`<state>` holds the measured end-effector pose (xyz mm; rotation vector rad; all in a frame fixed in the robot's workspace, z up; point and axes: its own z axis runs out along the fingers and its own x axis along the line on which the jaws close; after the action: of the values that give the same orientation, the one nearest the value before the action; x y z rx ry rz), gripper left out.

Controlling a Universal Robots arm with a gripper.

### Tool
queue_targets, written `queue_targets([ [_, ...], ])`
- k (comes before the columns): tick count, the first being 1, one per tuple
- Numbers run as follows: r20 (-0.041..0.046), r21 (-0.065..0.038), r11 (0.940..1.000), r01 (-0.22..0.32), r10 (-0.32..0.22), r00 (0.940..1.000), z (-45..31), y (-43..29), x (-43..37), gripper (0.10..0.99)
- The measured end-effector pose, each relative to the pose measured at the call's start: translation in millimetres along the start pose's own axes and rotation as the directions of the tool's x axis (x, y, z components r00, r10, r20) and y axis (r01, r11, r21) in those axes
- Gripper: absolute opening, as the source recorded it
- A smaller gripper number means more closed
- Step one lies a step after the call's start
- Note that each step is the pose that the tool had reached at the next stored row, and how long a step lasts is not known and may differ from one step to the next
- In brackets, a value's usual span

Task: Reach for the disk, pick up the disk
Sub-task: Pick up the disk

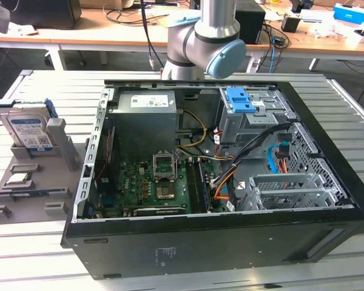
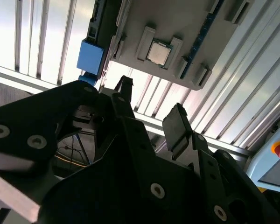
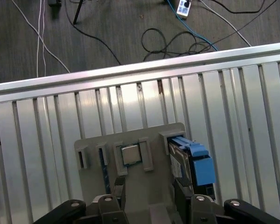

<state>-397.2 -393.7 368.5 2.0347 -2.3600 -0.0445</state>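
Slatted aluminium counter [image 1: 30,254] carrying an open desktop computer case [image 1: 230,245] and, beside it toward the counter's edge on the exterior view's left, a grey moulded holder [image 1: 62,142]. The disk [image 1: 28,130], a silver hard drive with a blue-and-white label and bright blue side rails, stands on its edge, leaning slightly, in a slot at the end of the holder farther from the exterior camera. A small square processor chip [image 1: 19,179] lies flat in a recess of the same holder, near the disk but apart from it. The grey robot arm [image 1: 209,36] rises at the counter's far edge behind the case. In both wrist views the black claw [image 3: 148,190] is seen above the holder with its fingers [image 3: 117,192] spread; nothing is held between them, and the holder's grey surface shows through the gap in the first. The claw is clear of the disk, which is untouched in its slot. In the first wrist view the holder sits a few slats in from the counter's edge, beyond which a dark floor [image 3: 107,28] with loose cables [image 3: 168,39] is visible.
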Motion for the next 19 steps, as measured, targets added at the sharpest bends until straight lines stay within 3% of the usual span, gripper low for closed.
queue_targets([
  [1,0.0000,0.000,1.0000,0.000,0.000,1.0000,0.0,0.0,0.0,0.545],
  [4,0.0000,0.000,1.0000,0.001,-0.001,1.0000,0.0,-0.1,-2.4,0.545],
  [8,-0.0002,0.000,1.0000,0.005,-0.005,1.0000,-0.1,-0.5,-11.5,0.545],
  [12,-0.0004,0.000,1.0000,0.008,-0.008,1.0000,-0.1,-0.8,-22.4,0.545],
  [16,-0.0006,0.000,0.9999,0.016,-0.016,0.9999,-0.1,-0.4,-42.4,0.545],
  [19,-0.0010,0.000,0.9996,0.028,-0.028,0.9996,1.3,-0.4,-46.1,0.545],
])
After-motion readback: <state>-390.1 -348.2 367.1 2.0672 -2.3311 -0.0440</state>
